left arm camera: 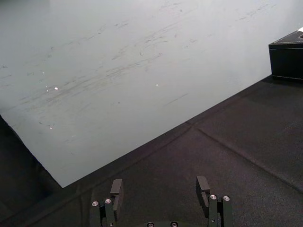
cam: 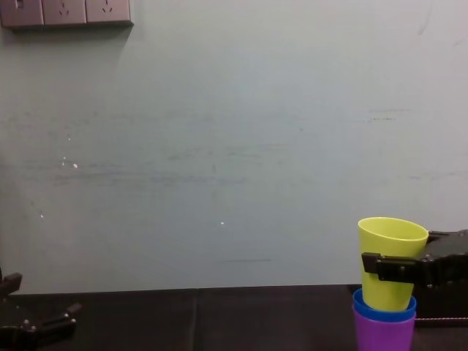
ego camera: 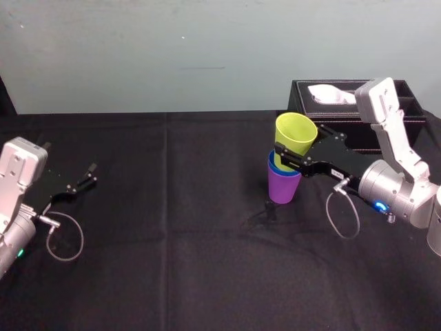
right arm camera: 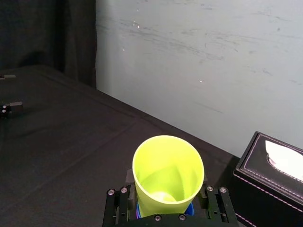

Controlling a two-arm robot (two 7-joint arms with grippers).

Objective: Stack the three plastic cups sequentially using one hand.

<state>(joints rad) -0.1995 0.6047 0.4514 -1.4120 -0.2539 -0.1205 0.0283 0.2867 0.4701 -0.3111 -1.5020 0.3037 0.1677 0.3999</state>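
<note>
While your right gripper pinches the yellow-green tapered plastic cup between its 2 black fingers, that cup leans tilted with its base inside the blue plastic cup. The blue one is nested in the purple plastic cup on the black cloth table, near the black stitched tissue box. Your left gripper rests at the table's left, fingers spread.
</note>
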